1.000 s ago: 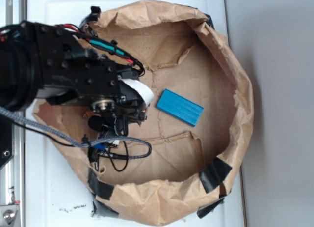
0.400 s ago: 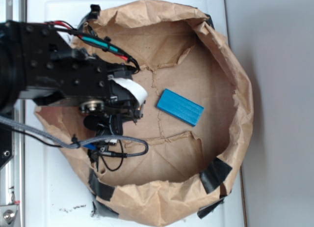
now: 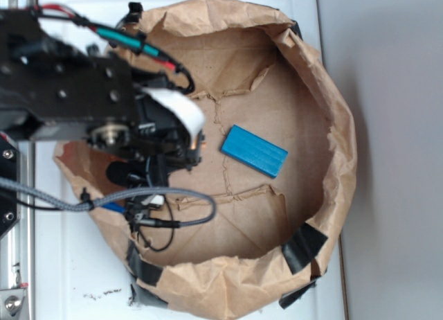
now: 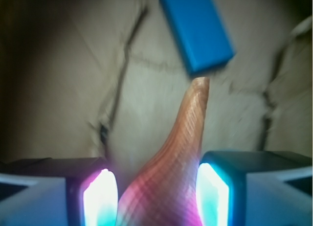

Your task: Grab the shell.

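Observation:
In the wrist view the tan-orange shell (image 4: 178,152) stands between my two glowing pads (image 4: 100,199), its ribbed body touching both and its pointed tail aimed at the blue block (image 4: 195,28). My gripper (image 4: 156,196) is shut on the shell. In the exterior view the gripper (image 3: 190,150) hangs over the left part of the paper-lined floor, left of the blue block (image 3: 254,151). The arm hides nearly all of the shell there. The teal ball is out of view.
A crumpled brown paper bag (image 3: 339,126) forms a raised wall all around the work area, patched with black tape (image 3: 302,245). The arm's cables (image 3: 166,216) loop over the bag's lower left. White table surface (image 3: 387,195) lies outside the bag.
The arm has shifted left and looks larger, so it has risen toward the camera with the gripper still closed. The blue block has not moved.

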You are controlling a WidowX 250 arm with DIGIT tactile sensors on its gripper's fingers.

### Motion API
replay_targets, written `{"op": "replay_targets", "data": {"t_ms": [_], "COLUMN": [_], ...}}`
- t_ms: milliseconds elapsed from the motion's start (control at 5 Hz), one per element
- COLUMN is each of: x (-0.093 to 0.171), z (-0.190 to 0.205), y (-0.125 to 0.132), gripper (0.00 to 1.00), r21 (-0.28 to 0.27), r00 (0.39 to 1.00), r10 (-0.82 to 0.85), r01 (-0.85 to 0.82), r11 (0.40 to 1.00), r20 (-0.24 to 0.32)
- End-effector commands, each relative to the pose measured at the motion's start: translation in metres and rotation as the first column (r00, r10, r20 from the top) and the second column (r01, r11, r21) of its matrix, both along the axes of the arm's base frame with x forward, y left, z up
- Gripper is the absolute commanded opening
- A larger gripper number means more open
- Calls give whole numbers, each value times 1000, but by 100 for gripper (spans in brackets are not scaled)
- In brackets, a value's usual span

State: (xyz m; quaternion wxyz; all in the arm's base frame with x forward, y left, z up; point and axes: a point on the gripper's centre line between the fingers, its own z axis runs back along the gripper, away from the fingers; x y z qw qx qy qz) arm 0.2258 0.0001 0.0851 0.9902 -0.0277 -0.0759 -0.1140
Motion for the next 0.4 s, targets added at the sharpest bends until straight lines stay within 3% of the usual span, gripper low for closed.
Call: {"op": "replay_targets", "data": {"t_ms": [0,200], "x": [5,2], "z": [90,109], "y": [3,3], "gripper": [0,0], "r21": [-55,-76], "r00": [991,997], "r10": [58,52], "r01": [-52,-47], "r11": [997,996], "r20": [119,57]}}
